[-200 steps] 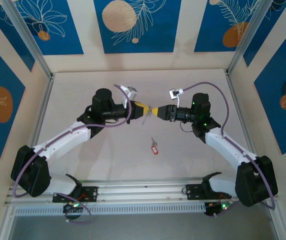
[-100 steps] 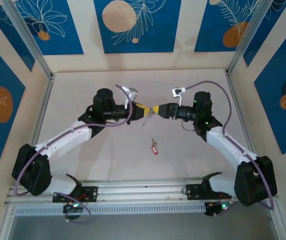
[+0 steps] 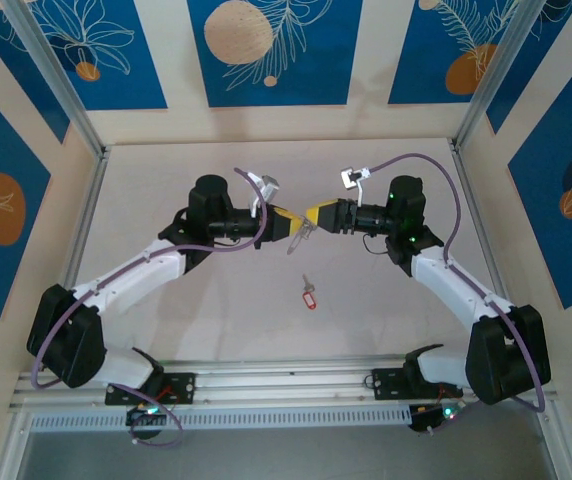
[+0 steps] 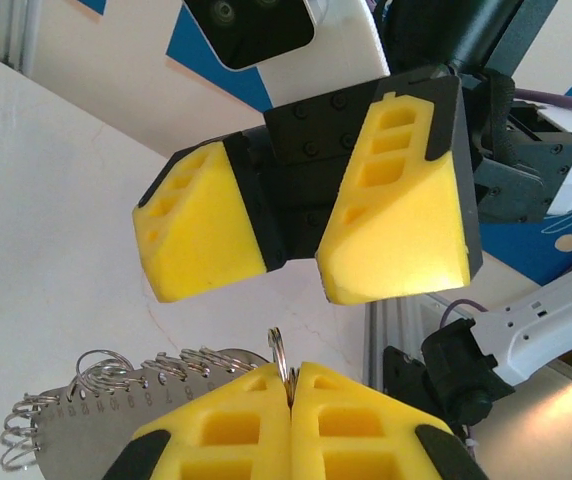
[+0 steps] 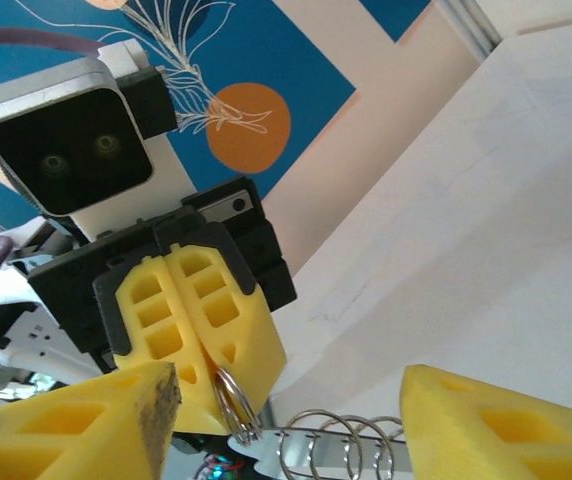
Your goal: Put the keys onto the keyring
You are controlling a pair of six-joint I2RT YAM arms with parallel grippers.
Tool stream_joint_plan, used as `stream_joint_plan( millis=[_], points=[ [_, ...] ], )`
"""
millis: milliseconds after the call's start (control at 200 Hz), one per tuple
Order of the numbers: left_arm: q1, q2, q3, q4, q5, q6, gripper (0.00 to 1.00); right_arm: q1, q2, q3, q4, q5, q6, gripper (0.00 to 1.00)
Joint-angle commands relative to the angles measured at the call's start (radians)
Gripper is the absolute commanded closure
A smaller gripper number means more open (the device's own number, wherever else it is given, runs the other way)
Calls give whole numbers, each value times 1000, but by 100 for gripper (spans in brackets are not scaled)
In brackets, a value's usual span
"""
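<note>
Left gripper (image 3: 295, 228) is fully closed, pinching one thin split ring of the keyring (image 4: 277, 352) edge-on between its yellow fingertips. The ring stands up out of the pinch, and the grey plate (image 4: 86, 420) with its fringe of further wire rings hangs to one side of it. Right gripper (image 3: 312, 214) points straight at the keyring, tip to tip with the left one. Its jaws are partly open, straddle the air just beside the ring and hold nothing. The keys (image 3: 309, 293) are not on the keyring. They lie flat on the table (image 3: 166, 180), below the keyring and well apart from it, toward the arm bases. Their long axis runs roughly near to far, with the silver key end toward the keyring and the red tag end toward the bases. They sit about on the midline, so neither arm is clearly nearer. The right is the free one, so the pickup likely falls to it, dropping down and back from the keyring.
</note>
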Motion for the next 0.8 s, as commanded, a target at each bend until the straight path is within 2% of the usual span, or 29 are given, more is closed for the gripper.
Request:
stream_joint_plan(
  millis=[0,175,400,535,680,795],
  points=[
    [7,10,38,58,46,-19,100,1,3,16,35,-66,0,44],
    [6,15,41,73,47,-28,100,9,12,19,40,-105,-4,53],
    [8,24,43,96,58,-45,100,16,25,14,38,-121,-10,58],
    [8,29,46,100,61,-50,100,17,30,13,41,-122,-10,65],
    [8,36,49,104,64,-54,100,16,39,14,43,-121,-11,79],
    [7,39,49,104,65,-55,100,17,41,14,45,-120,-9,95]
  ],
)
